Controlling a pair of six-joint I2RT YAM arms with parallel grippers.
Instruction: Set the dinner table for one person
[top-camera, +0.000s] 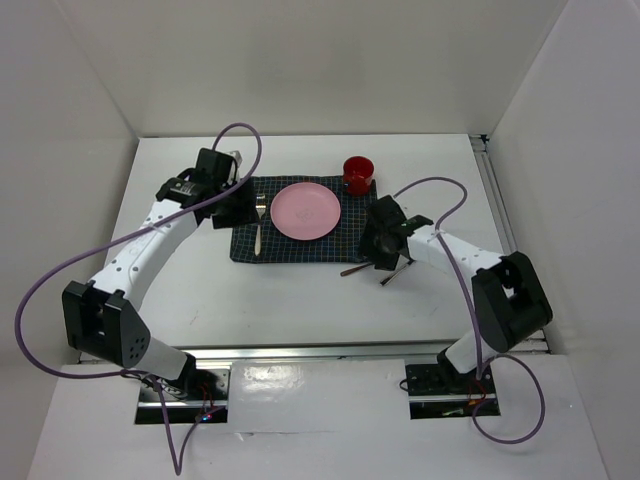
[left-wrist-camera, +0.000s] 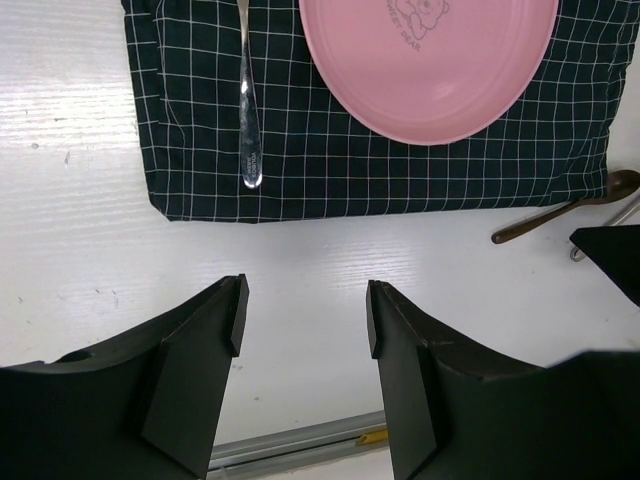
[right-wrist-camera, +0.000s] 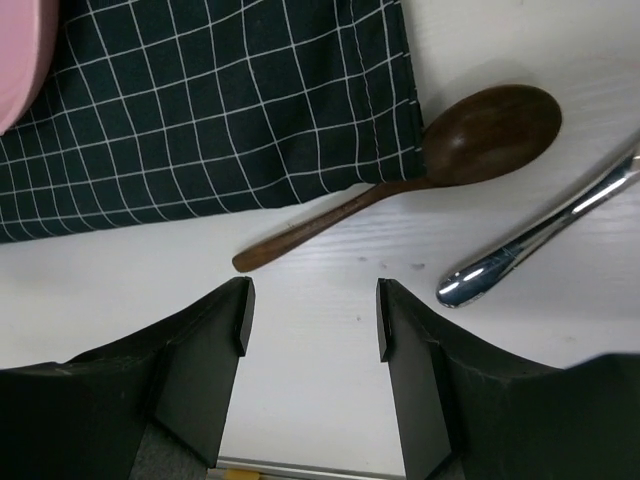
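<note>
The table (top-camera: 200, 290) is a large, flat, matte white rectangle. It fills the middle of the top view and is much bigger than everything that lies on it. A metal rail (top-camera: 300, 352) runs along its near edge, and another rail is visible on the right side. In the wrist views its surface shows a faint grain and some small marks.

In the far middle part of the table lies a dark navy checked mat (top-camera: 290, 248). On the mat is a pink plate (top-camera: 305, 211), and to the left of the plate, also on the mat, lies a silver utensil (left-wrist-camera: 248, 120). A red cup (top-camera: 358, 174) stands at the far right corner of the mat.

A wooden spoon (right-wrist-camera: 400, 180) lies on the bare table, its bowl just beside the mat's near right corner. Near it lies a second silver utensil (right-wrist-camera: 540, 240).

The left hand (left-wrist-camera: 303, 310) hangs above the table at the left side of the mat. Its fingers are apart and there is nothing between them. The right hand (right-wrist-camera: 312, 315) is above the wooden spoon's handle, also with the fingers apart and holding nothing.
</note>
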